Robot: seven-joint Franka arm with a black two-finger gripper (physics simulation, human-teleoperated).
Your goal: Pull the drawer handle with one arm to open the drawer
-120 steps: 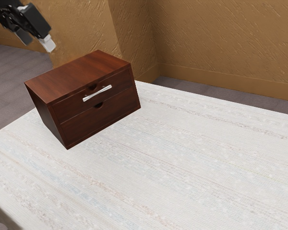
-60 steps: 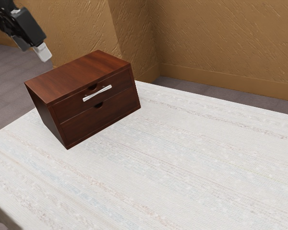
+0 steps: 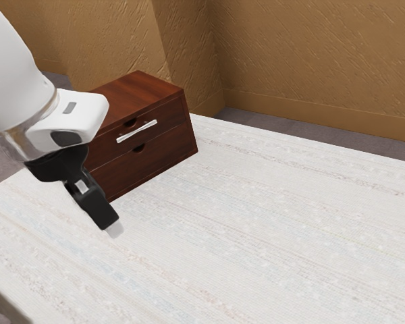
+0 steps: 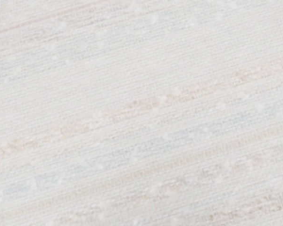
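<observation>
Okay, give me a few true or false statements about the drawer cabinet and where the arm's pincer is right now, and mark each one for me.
1. The upper drawer carries a silver bar handle. True.
2. The pincer is on the handle. False: it hangs low over the table, in front of the cabinet and apart from the handle.
3. The upper drawer is pulled out. False: its front sits flush with the cabinet.
4. The cabinet stands on the table. True.
</observation>
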